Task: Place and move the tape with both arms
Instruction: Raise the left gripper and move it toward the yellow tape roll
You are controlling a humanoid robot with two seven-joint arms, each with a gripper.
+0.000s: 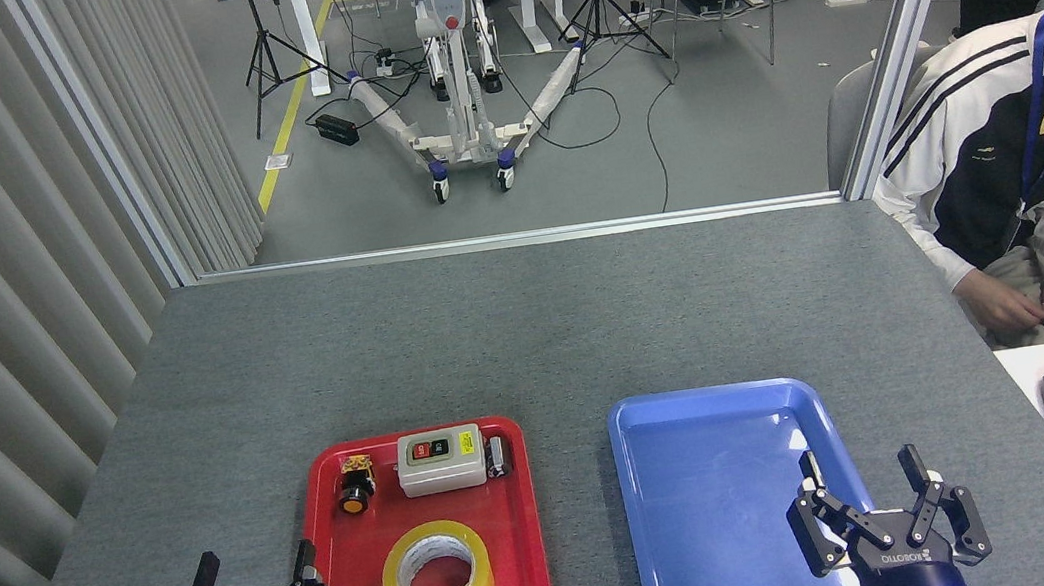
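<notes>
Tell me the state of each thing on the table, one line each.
Tape: lying flat in the red tray, not held.
Blue tray: empty.
Left claw: open, empty.
Right claw: open, empty, over the blue tray's right rim.

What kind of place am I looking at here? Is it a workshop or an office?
Most likely a robotics lab or test room. A grey felt-covered table holds a red tray and a blue tray; behind a partition stand tripods and a wheeled lifting frame amid floor cables, while a seated person waits alongside.
</notes>
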